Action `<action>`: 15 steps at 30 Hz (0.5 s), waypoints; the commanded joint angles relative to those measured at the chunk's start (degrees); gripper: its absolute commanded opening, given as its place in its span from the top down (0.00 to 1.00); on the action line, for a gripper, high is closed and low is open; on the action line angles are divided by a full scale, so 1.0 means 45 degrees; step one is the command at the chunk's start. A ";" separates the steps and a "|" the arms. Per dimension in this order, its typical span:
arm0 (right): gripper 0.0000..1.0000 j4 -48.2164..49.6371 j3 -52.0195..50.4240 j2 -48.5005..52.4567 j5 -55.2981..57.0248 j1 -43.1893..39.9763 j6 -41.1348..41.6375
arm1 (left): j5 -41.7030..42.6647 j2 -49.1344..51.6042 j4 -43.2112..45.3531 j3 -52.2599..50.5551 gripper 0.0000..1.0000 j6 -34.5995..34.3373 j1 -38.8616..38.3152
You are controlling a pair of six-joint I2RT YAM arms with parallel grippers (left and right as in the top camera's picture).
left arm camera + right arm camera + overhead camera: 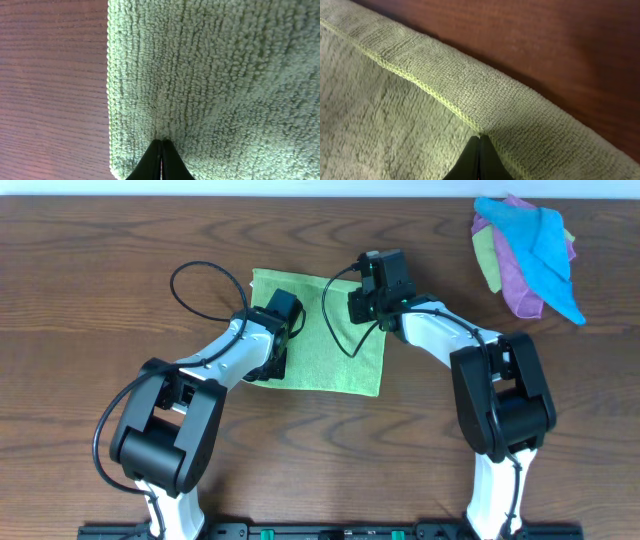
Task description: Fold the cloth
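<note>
Seen from overhead, a lime-green square terry cloth [335,345] is spread flat at the middle of the brown wooden table [100,280]. The left gripper [268,360] is set down at its left edge and the right gripper [365,310] near its far right corner. A crumpled pile of blue, purple and pale green cloths [530,250] lies well apart at the far right.

In the left wrist view, the black fingertips [156,155] are pressed together with no gap between them. They sit just inside the stitched edge, close to a rounded corner. The terry pile puckers toward the tips, so a small pinch of fabric is judged to be held.

In the right wrist view, the fingertips [474,160] are likewise closed tight, meeting on the stitched hem. The hem is raised there into a low ridge above the bare wood beyond.

Both holds look shallow. If the cloth is lifted quickly, the hem could slip out of either pinch, and the fold would be lost on that side. If the two arms are carried over unevenly, the edges would be laid down askew. Fabric could also be dragged across the wood and bunched instead of folded.
</note>
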 commanded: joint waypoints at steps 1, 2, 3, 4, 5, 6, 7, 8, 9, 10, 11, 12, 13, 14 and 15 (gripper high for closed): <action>0.99 0.0253 0.0248 0.0398 0.0330 -0.0165 -0.0141 | 0.0962 0.0602 0.0282 -0.0442 0.94 -0.0087 0.0015; 0.99 0.0369 0.0253 0.0486 0.0330 -0.0194 -0.0136 | 0.0957 0.0602 0.0282 -0.0442 0.94 -0.0083 0.0015; 0.99 0.0461 0.0253 0.0544 0.0335 -0.0204 -0.0083 | 0.0962 0.0602 0.0282 -0.0442 0.94 -0.0053 0.0015; 0.99 0.0568 0.0257 0.0656 0.0427 -0.0228 -0.0034 | 0.0957 0.0602 0.0282 -0.0442 0.94 -0.0053 0.0015; 0.99 0.0631 0.0272 0.0719 0.0534 -0.0267 0.0049 | 0.0957 0.0602 0.0282 -0.0442 0.94 -0.0049 0.0015; 0.99 0.0675 0.0306 0.0801 0.0685 -0.0296 0.0170 | 0.0962 0.0602 0.0282 -0.0442 0.94 -0.0049 0.0015; 0.99 0.0724 0.0369 0.0923 0.0865 -0.0345 0.0199 | 0.0962 0.0602 0.0272 -0.0442 0.94 -0.0049 0.0019; 0.99 0.0738 0.0442 0.0976 0.0942 -0.0384 0.0194 | 0.0962 0.0602 0.0267 -0.0442 0.94 -0.0053 0.0015; 0.99 0.0850 0.0525 0.1103 0.1093 -0.0447 0.0199 | 0.0962 0.0602 0.0243 -0.0442 0.94 -0.0049 0.0015; 0.99 0.0884 0.0607 0.1127 0.1209 -0.0486 0.0233 | 0.0962 0.0602 0.0228 -0.0442 0.94 -0.0049 0.0015; 0.99 0.0981 0.0680 0.1180 0.1423 -0.0539 0.0301 | 0.0962 0.0602 0.0209 -0.0442 0.94 -0.0049 0.0015; 0.99 0.1137 0.0767 0.1180 0.1642 -0.0602 0.0403 | 0.0962 0.0602 0.0189 -0.0442 0.94 -0.0049 0.0015; 0.99 0.1321 0.0840 0.1180 0.1768 -0.0670 0.0491 | 0.0962 0.0602 0.0185 -0.0442 0.94 -0.0044 0.0015; 0.99 0.1515 0.0928 0.1180 0.1792 -0.0733 0.0491 | 0.0962 0.0602 0.0185 -0.0442 0.94 -0.0049 0.0015; 0.99 0.1637 0.0996 0.1180 0.1821 -0.0787 0.0495 | 0.0957 0.0602 0.0189 -0.0442 0.94 -0.0044 0.0015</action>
